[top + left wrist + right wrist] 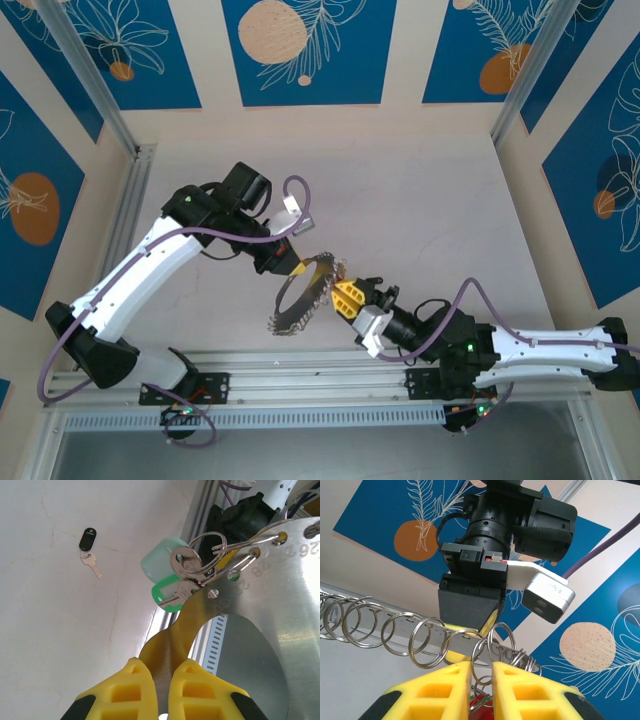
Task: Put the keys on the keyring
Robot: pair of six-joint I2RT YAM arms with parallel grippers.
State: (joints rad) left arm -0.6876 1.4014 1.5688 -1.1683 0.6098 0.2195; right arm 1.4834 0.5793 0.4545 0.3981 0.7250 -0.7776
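Over pale table [430, 190], left tool [161, 672] clamps keyring [280, 610]; right tool [481, 677] seemingly pinches red key [478, 702].

Left of and ahead of the left fingers [130, 692] the desk [50, 630] lies open, broken by one black key [87, 540] well ahead. To their right the keyring [285, 610] plate walls off that side. Just past the fingertips hang a silver key [186, 562] and a green key [165, 594], with the frame rail [200, 505] behind. Straight ahead of the right fingers [437, 692] the left arm's wrist [485, 550] stands close. A row of split rings [400, 632] bars the left, and a red key [479, 703] fills their gap.
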